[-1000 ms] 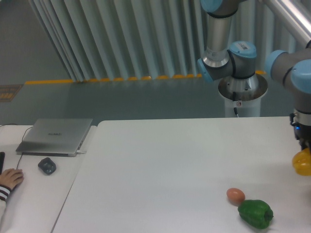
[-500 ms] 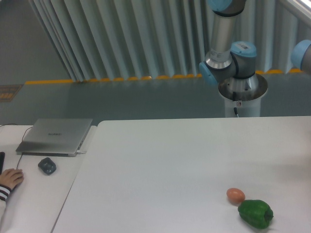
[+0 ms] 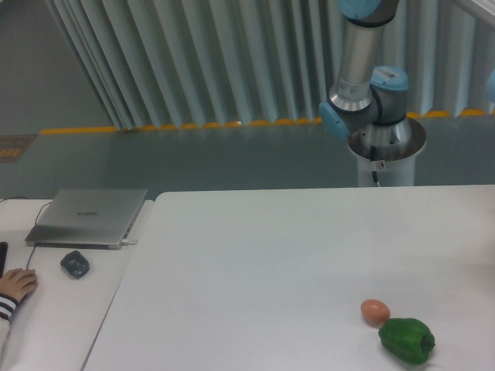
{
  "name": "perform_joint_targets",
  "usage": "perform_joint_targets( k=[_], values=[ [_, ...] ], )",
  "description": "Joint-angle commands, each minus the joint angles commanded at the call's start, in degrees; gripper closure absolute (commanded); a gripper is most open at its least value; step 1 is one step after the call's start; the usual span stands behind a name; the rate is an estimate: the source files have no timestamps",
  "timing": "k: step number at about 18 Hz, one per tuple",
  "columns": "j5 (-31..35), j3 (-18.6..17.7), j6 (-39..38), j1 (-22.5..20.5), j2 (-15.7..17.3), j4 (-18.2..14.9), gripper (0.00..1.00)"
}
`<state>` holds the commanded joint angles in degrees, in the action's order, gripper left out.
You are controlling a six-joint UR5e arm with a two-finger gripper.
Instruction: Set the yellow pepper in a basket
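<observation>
The yellow pepper is out of view, and so is the basket. My gripper is also outside the frame, past the right edge; only the arm's base (image 3: 384, 139) and its upright link (image 3: 358, 54) show at the back right of the table.
A green bell pepper (image 3: 406, 340) lies near the table's front right, with a small brown egg-shaped thing (image 3: 375, 311) just left of it. On the side table at left sit a closed laptop (image 3: 89, 216) and a dark mouse (image 3: 75, 263); a person's hand (image 3: 15, 284) rests at the left edge.
A second ago my gripper held the yellow pepper at the right edge. Both have since moved out of the frame to the right, and the arm's upper joints followed.
</observation>
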<state>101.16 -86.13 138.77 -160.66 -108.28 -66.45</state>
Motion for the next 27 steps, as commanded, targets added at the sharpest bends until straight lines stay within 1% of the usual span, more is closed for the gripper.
perform_joint_targets(
  k=[2, 3, 4, 5, 13, 17, 20, 24, 26, 27],
  values=[
    [0.1, 0.0, 0.9, -0.6, -0.1, 0.1, 0.51],
    [0.2, 0.1, 0.9, -0.6, -0.3, 0.1, 0.38],
    [0.3, 0.1, 0.9, -0.6, -0.4, 0.1, 0.07],
    [0.2, 0.1, 0.9, -0.7, -0.5, 0.0, 0.00],
    [-0.3, 0.2, -0.2, -0.6, -0.3, 0.1, 0.00],
    [-0.6, 0.3, -4.5, 0.4, 0.0, -0.1, 0.00],
    [-3.1, -0.1, -11.6, 2.2, 0.3, -1.0, 0.00],
    [-8.2, -0.1, -18.2, 4.0, 0.3, -4.7, 0.00],
    [-11.8, -0.1, -24.0, 5.3, 0.3, -6.6, 0.00],
    [-13.7, -0.2, -28.0, 6.1, 0.4, -6.9, 0.00]
  ],
)
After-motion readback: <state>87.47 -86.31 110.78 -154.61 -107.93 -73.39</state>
